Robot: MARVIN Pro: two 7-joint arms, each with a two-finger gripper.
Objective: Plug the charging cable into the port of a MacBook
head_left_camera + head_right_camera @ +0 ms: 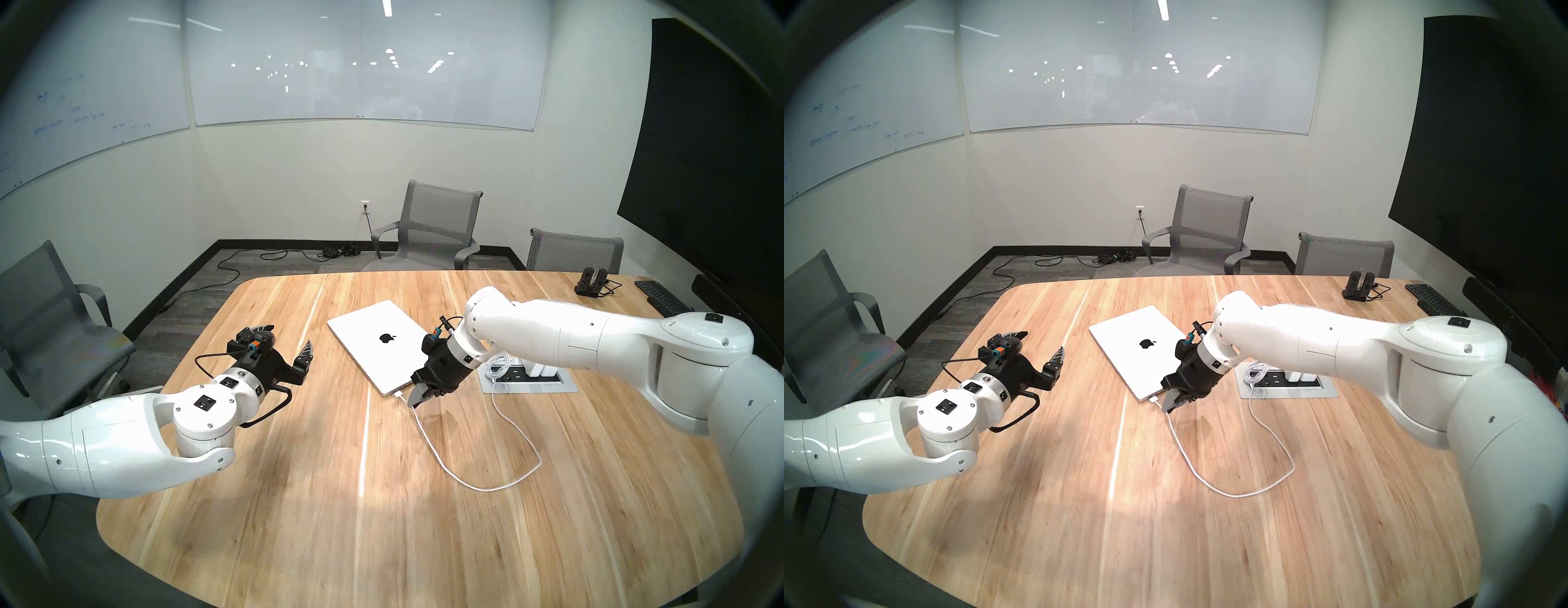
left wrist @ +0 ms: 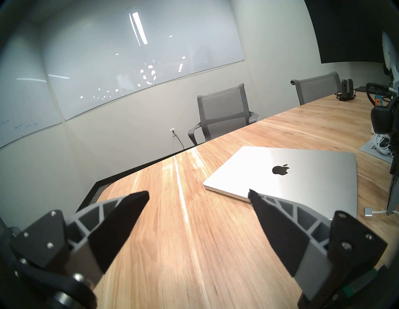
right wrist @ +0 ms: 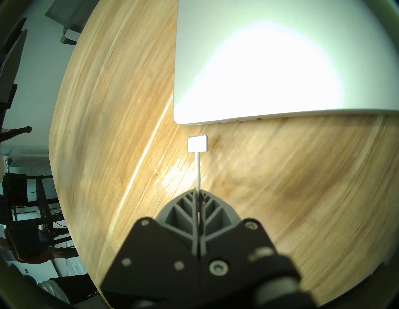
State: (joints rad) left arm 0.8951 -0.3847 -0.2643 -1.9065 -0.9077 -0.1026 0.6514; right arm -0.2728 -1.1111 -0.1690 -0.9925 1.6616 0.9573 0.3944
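The white charging cable (image 1: 500, 484) loops across the near part of the wooden table (image 1: 382, 530) and rises to the right gripper (image 1: 415, 399), whose fingers are pressed together, pinching the cord a short way behind its end. In the right wrist view the cord runs straight out from between the fingertips to the flat rectangular connector (image 3: 198, 144), which sits just beside the near edge of the MacBook (image 1: 377, 344), close to its corner, with a narrow strip of table between them. Small port slots show along that edge. The laptop lies closed and flat, a black apple logo (image 1: 385, 338) centred on its silver lid.

To the left, the left gripper (image 1: 288, 342) hovers over the table with its fingers spread wide, holding nothing, well apart from the laptop.

Beyond the right gripper, a bundled white cable (image 1: 500, 363) lies at a recessed power outlet box (image 1: 530, 380). On the left wall, a whiteboard (image 1: 85, 97) bears faint blue handwriting, too small to read.
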